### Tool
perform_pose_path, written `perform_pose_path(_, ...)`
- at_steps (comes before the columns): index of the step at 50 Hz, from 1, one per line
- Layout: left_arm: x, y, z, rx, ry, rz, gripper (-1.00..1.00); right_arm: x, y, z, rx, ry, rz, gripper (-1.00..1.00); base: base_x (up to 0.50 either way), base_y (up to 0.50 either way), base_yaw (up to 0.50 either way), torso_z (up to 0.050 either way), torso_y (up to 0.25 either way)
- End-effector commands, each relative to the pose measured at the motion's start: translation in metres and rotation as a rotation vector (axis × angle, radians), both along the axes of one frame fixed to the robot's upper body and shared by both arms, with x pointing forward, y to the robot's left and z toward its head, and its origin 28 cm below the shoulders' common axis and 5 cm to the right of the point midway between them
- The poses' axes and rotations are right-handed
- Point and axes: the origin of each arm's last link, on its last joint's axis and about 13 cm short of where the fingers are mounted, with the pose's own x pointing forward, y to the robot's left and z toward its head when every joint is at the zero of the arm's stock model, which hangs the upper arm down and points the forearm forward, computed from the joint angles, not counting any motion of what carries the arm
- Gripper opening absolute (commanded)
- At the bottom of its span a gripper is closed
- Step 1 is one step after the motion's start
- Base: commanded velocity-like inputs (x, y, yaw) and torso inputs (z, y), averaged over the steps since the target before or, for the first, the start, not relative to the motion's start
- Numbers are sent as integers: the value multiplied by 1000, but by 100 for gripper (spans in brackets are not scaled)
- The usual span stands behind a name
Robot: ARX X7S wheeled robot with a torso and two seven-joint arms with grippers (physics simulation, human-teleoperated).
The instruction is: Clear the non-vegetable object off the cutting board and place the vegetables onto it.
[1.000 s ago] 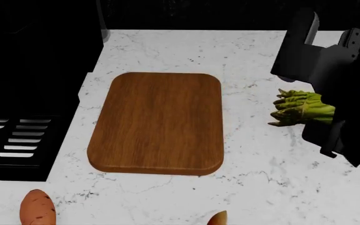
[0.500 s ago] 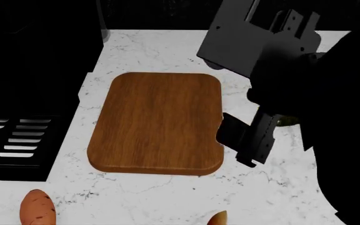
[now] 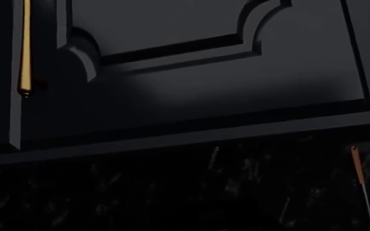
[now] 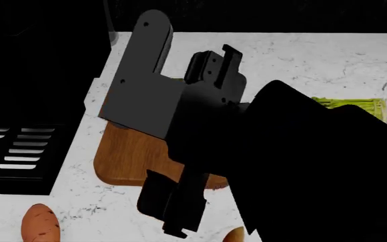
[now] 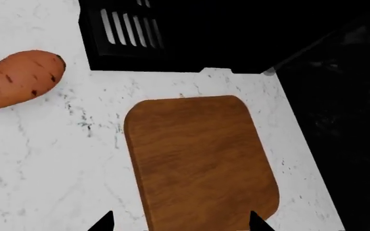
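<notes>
Right gripper (image 4: 173, 222), seen from the head camera, hangs over the near edge of the cutting board (image 4: 123, 151), its dark arm covering most of the board's middle and right side; from here I cannot tell how its fingers stand. On the white marble counter (image 4: 294, 55), the asparagus bundle (image 4: 355, 107) lies off the board toward the right edge, its green stalk ends showing past the arm. The sweet potato (image 4: 40, 224) sits at the near-left corner of the counter, and a tan piece of the mushroom (image 4: 234, 235) peeks out at the near edge, just beside the gripper.

The right wrist camera looks down on the bare board (image 5: 198, 163), with two dark fingertips (image 5: 102, 223) spread wide apart and nothing between them. The sweet potato (image 5: 19, 78) rests on the marble, well apart from the board.

The left wrist camera shows only a dark cabinet door (image 3: 204, 72) with a brass handle (image 3: 25, 48); the left gripper is out of sight.
</notes>
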Motion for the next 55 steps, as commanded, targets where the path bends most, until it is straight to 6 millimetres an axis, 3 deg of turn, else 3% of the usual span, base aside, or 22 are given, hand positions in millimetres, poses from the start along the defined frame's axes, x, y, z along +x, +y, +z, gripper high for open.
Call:
perform_pose_path(1, -1, 1, 1, -3, -4, 4, 100, -7, 27, -1, 83, 98, 61, 100, 0, 0, 0, 0, 0)
perform_pose_path(20, 0, 2, -3, -5, 1, 5, 100, 11, 60, -10, 265, 247, 42, 100, 0, 0, 0, 0, 0)
perform_pose_path(35, -2, 2, -5, -10, 3, 6, 100, 15, 90, -42, 213, 359, 101, 100, 0, 0, 0, 0, 0)
perform_pose_path(49, -2, 5, -3, -10, -1, 13, 100, 23, 110, -48, 226, 408, 166, 100, 0, 0, 0, 0, 0)
perform_pose_path(55, 0, 6, -7, -12, 9, 15, 100, 30, 113, -59, 251, 431, 159, 100, 0, 0, 0, 0, 0)
